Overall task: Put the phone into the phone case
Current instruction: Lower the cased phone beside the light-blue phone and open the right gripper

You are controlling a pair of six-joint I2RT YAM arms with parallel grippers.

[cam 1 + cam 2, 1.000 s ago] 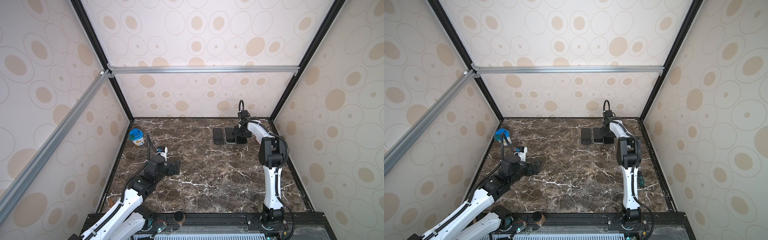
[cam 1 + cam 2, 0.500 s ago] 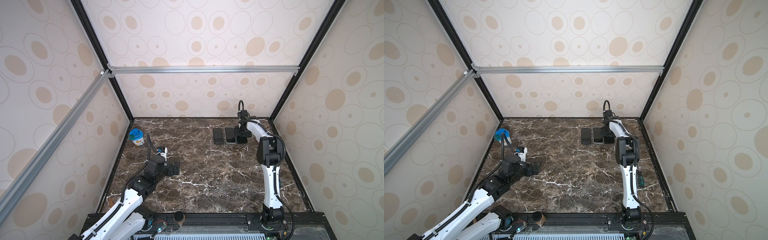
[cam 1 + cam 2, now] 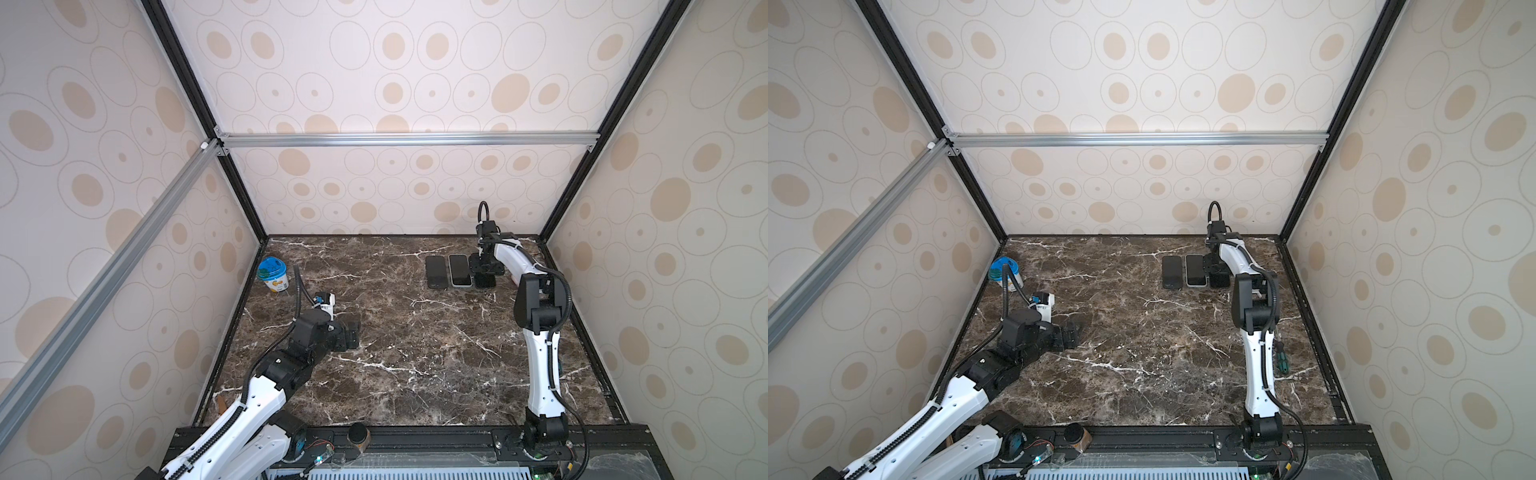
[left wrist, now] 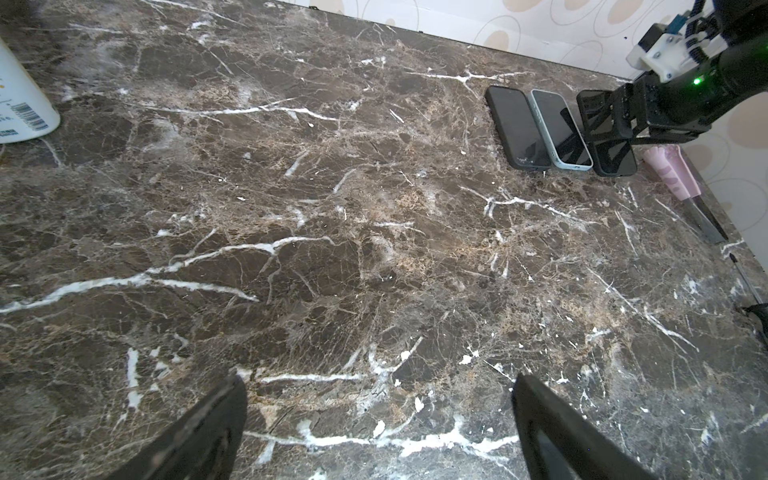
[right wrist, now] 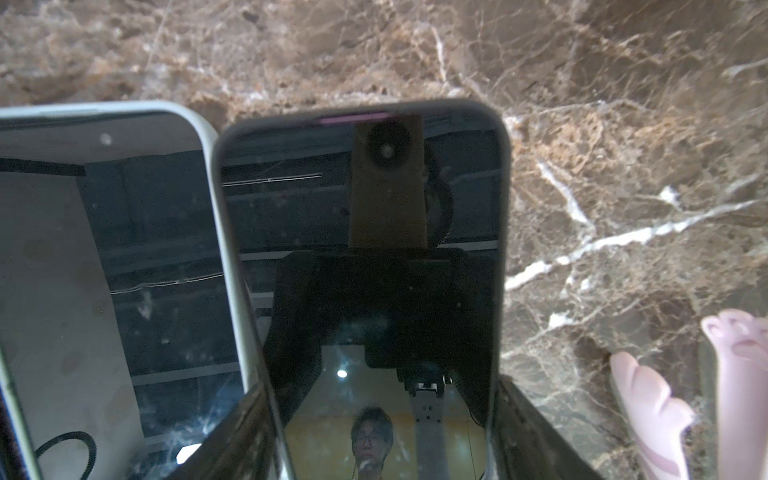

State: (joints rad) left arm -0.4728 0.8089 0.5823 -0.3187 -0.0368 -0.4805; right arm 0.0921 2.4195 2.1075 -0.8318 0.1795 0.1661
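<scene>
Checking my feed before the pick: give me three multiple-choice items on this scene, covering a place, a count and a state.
1. The right gripper sits at which item of the back row? A left B middle C right
2. Phone-shaped items in that row? A two B three C five
3. The left gripper's jaws? A open, empty B shut on a phone C shut, empty

C: its jaws flank the black phone at the right end.
B: dark slab, light-rimmed slab, black phone.
A: only bare table shows between them.
</scene>
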